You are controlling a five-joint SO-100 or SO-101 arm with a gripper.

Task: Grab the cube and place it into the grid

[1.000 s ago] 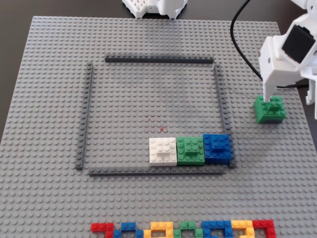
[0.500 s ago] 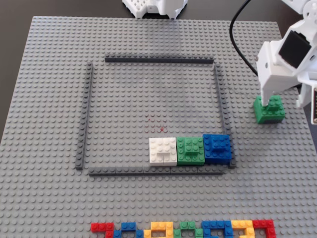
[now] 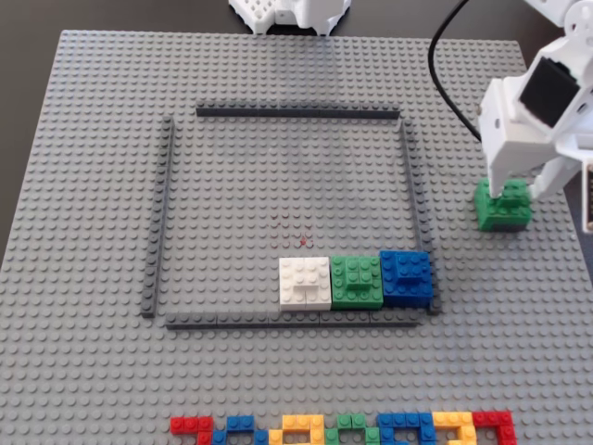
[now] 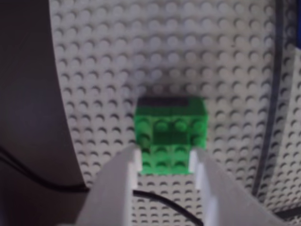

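The green cube with a dark grey bottom layer sits on the grey studded plate, right of the grid and outside it. My white gripper comes down onto its top. In the wrist view the two white fingers stand to the left and right of the cube's raised top with a gap showing, gripper not yet closed on it. The cube rests on the plate. One dark strip of the grid runs down the right of the wrist view.
Inside the grid's lower right stand a white cube, an all-green cube and a blue cube in a row. A multicoloured brick row lies along the front edge. A black cable hangs behind the arm.
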